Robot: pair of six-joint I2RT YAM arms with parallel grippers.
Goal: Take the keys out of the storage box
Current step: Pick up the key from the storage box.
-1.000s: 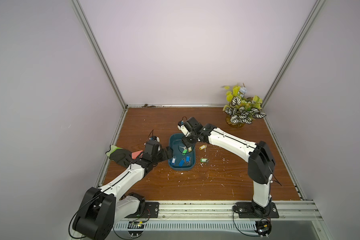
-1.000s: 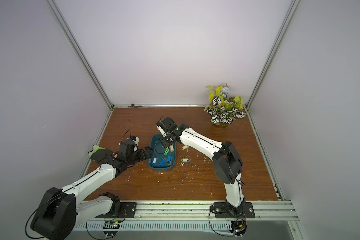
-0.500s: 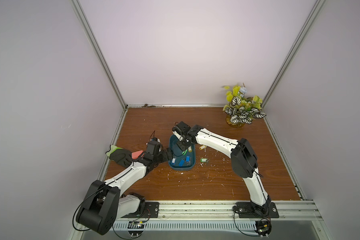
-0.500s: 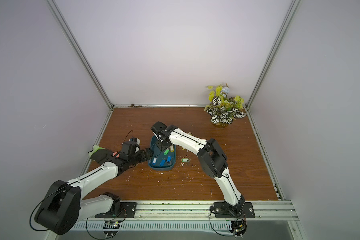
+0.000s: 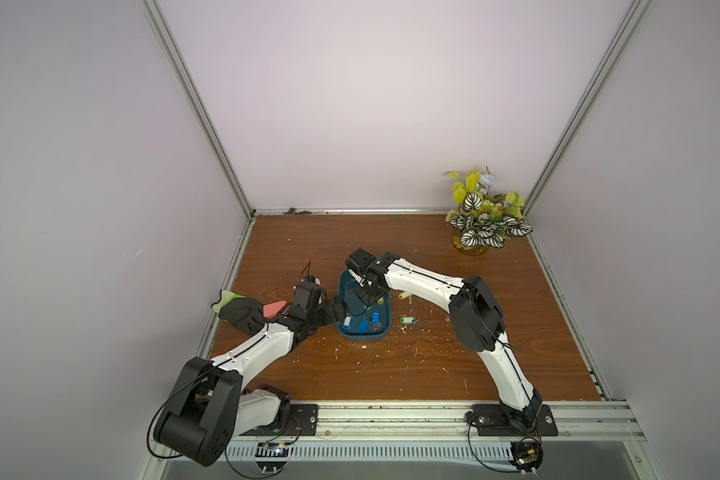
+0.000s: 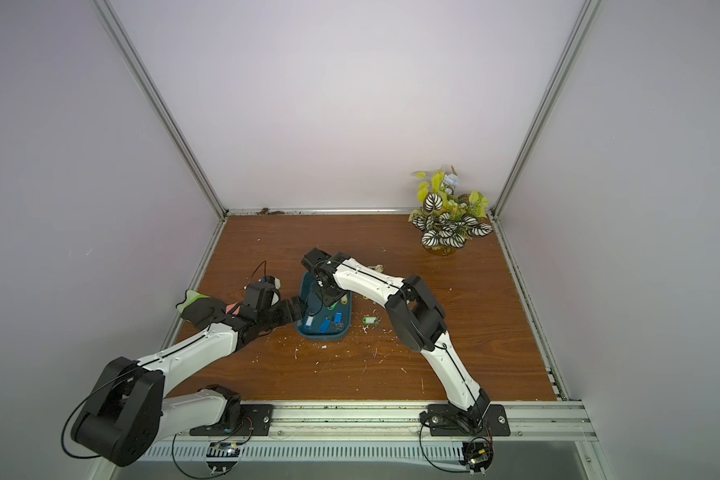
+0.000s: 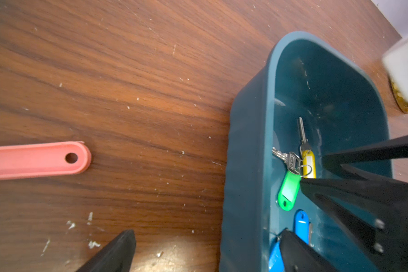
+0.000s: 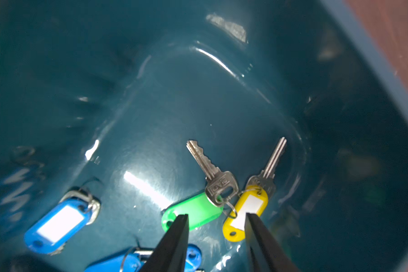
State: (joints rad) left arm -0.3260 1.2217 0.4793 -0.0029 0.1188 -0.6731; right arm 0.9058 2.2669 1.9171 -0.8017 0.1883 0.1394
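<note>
Right wrist view: my right gripper (image 8: 216,215), jaws apart & empty, hangs just over green-tag key (image 8: 198,208) and yellow-tag key (image 8: 251,202); both lie side-by-side, blades pointing away.

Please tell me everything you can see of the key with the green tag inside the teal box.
The key with the green tag is a silver metal key with a toothed blade, joined by a thin wire ring to an oblong, glossy green plastic tag with a small hole at its end. It lies flat on the floor of the storage box, close beside the yellow-tagged key; their rings seem to meet. The open right gripper hangs over it, one finger covering the tag's end; whether it touches cannot be told.
</note>
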